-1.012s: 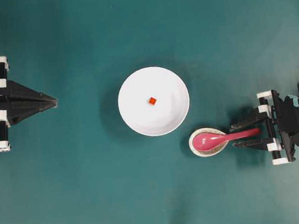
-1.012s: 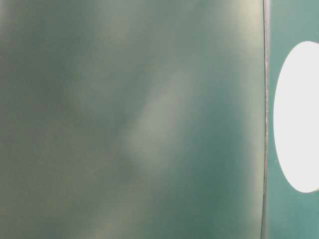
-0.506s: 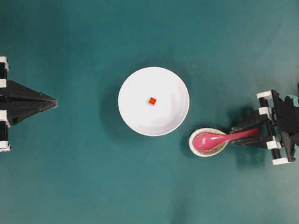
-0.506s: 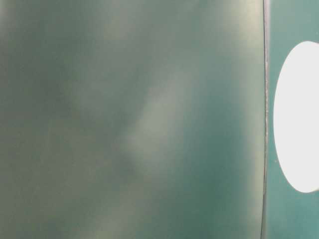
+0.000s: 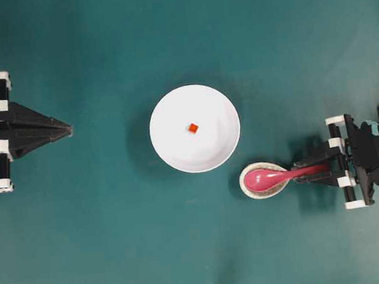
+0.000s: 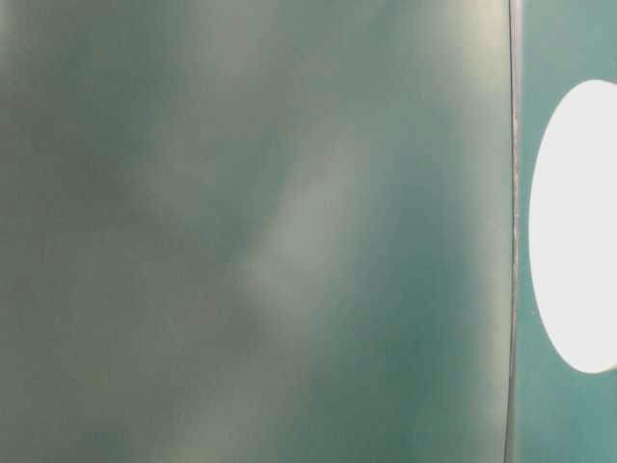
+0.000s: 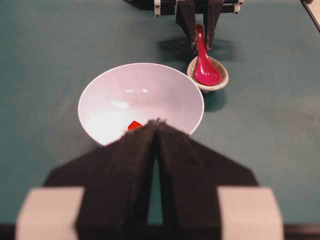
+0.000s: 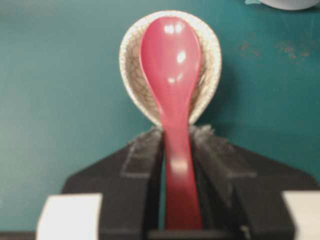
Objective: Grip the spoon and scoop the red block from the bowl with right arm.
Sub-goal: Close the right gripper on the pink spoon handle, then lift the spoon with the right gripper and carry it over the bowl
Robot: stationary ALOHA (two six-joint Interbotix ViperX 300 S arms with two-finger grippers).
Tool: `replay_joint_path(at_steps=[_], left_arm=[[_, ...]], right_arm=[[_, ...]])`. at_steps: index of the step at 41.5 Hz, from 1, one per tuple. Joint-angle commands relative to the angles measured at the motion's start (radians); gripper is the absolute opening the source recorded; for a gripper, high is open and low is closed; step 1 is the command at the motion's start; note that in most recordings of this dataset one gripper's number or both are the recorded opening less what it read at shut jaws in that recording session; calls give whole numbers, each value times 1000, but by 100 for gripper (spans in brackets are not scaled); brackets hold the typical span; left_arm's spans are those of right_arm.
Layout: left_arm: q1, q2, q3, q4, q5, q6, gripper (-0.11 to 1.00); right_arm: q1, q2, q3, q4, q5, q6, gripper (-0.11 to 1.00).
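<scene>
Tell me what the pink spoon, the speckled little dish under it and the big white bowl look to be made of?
Spoon: glossy, with sharp light glints; glazed ceramic or hard plastic, can't tell which. Speckled dish: fine crackle lines on off-white, so probably crackle-glazed ceramic. White bowl: smooth, plain, softly shiny inside; ceramic or melamine, the look leaves it open.

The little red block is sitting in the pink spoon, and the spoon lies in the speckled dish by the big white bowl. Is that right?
Not quite. The red block sits in the white bowl, not in the spoon, as the overhead view shows. The spoon's scoop is empty. The rest holds: the spoon lies in the speckled dish beside the bowl.
</scene>
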Motion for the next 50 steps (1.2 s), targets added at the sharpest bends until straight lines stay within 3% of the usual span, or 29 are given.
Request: replay_joint_path(at_steps=[1, 17, 26, 38, 50], left_arm=[[2, 5, -18, 2, -3, 0, 0], [2, 5, -18, 2, -2, 0, 0], [2, 5, -18, 2, -3, -11, 0], [2, 3, -18, 3, -3, -17, 0], [2, 3, -18, 3, -2, -15, 0]], right_arm=[[5, -6, -6, -2, -11, -2, 28], [5, -15, -8, 0, -20, -2, 25], [2, -120, -12, 3, 12, -9, 25], [-46, -344, -25, 3, 221, -31, 25], [-138, -575, -66, 5, 476, -147, 25]])
